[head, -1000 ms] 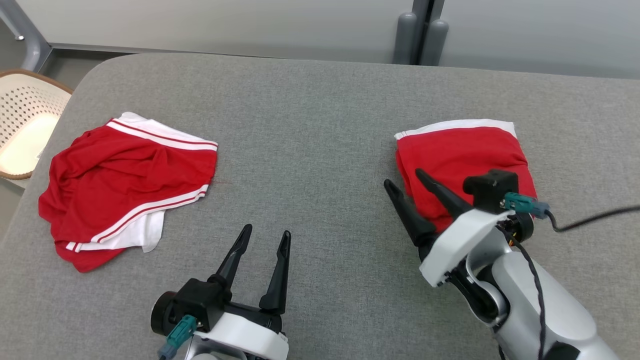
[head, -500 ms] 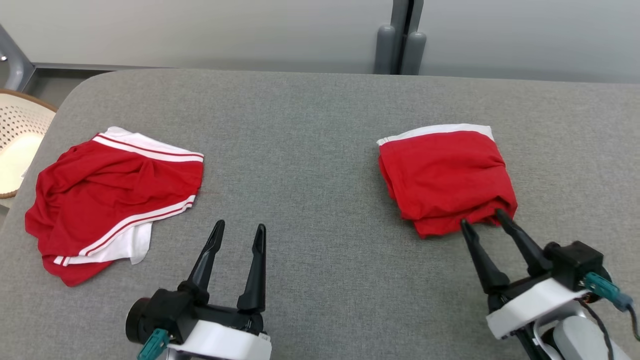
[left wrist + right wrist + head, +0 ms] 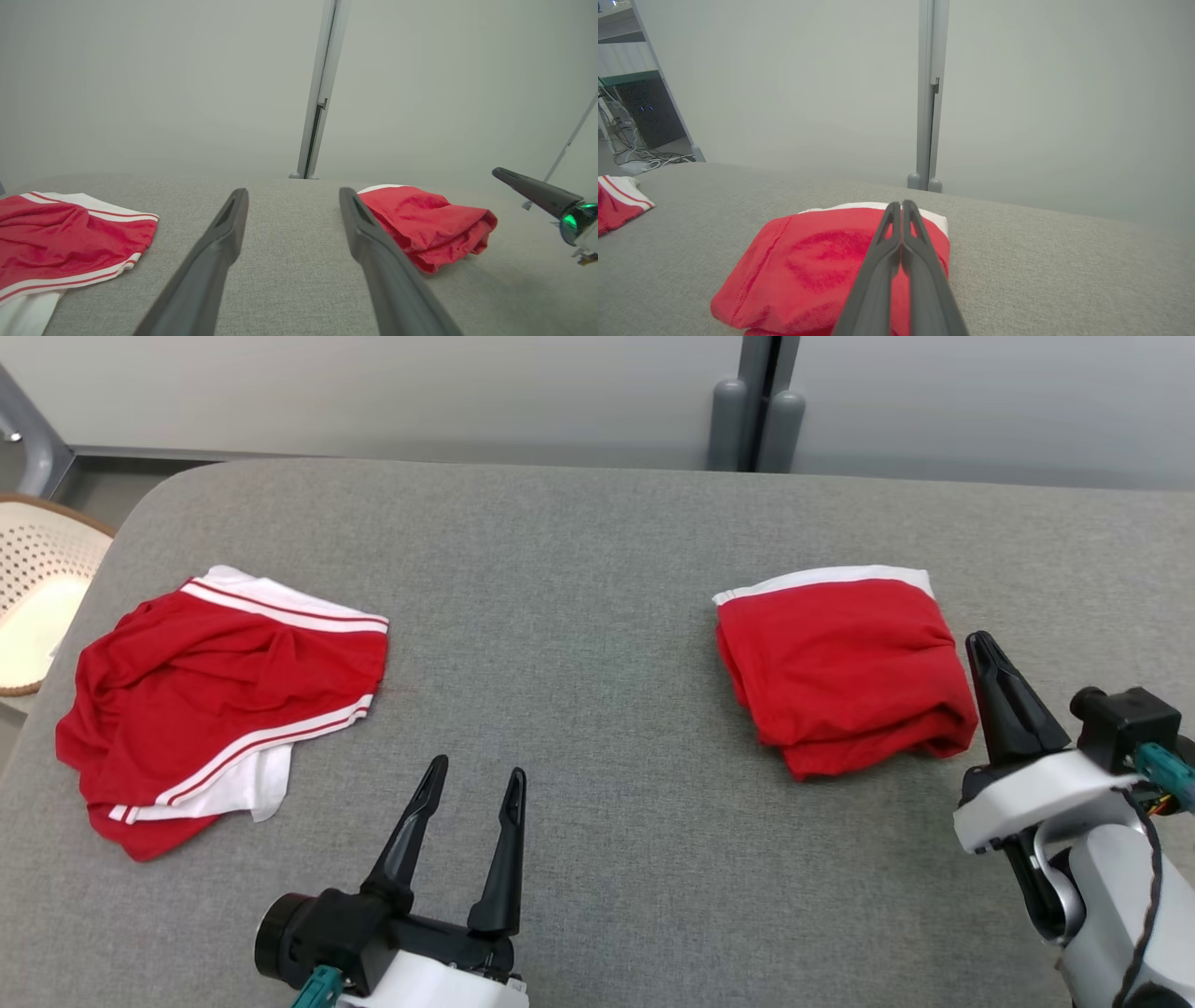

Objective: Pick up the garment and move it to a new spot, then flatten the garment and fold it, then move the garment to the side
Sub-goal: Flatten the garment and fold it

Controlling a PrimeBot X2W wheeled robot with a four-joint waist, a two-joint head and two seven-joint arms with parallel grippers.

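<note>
**Garment folded at table's right, both grippers empty**

Folded red garment flat on grey padded table, right of centre, white band along far edge, layered folds at near edge. Right gripper just beside garment's near right corner, fingers pressed together, nothing between them; seen from left wrist, raised off table and clear of cloth. Left gripper near table's front edge at centre, fingers spread wide, empty, pointing across bare table between the two cloths. Crumpled red shorts with white stripes at table's left, well apart from folded garment. Perforated cream basket beyond table's left edge.
</note>
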